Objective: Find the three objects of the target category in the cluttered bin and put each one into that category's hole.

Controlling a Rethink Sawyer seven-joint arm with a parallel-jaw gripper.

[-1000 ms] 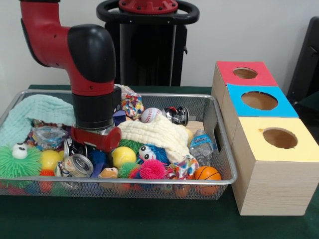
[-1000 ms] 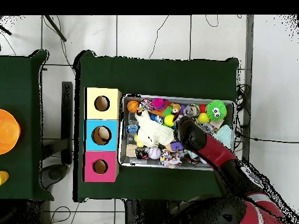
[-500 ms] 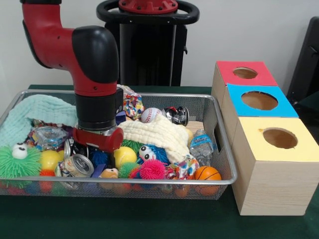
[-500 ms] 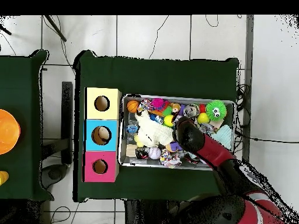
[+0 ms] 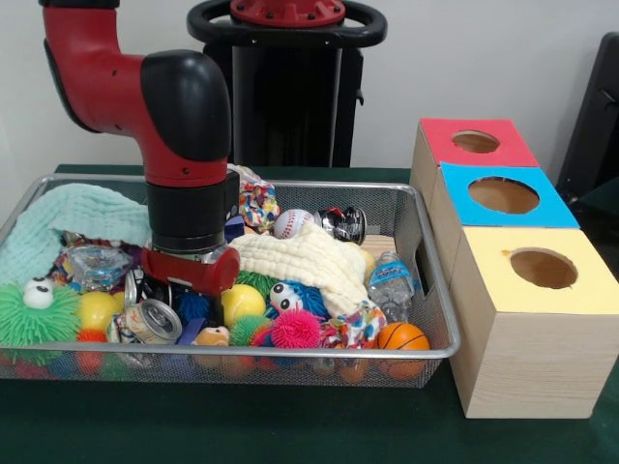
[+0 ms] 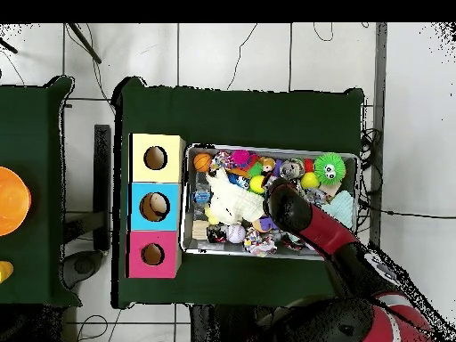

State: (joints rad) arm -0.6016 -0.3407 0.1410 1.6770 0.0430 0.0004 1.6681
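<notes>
While the arm (image 5: 145, 106) hangs low over the bin (image 5: 290, 350), we see its wrist down among the clutter near a dented can (image 5: 150, 320), a yellow ball (image 5: 240, 303) and a cream cloth (image 5: 305, 259). We cannot tell how the jaws stand; they are hidden under the wrist in both views. We judge the search to be in its picking stage, with nothing visibly carried. The bin sits on the green worktop (image 5: 290, 425), full of toys, just beside the three boxes. The hole (image 5: 475, 141) in the red-topped box, farthest back in the front view, shows tan wood inside but we cannot see the floor, so how many items are posted is unknown. Plenty appears left to do.
</notes>
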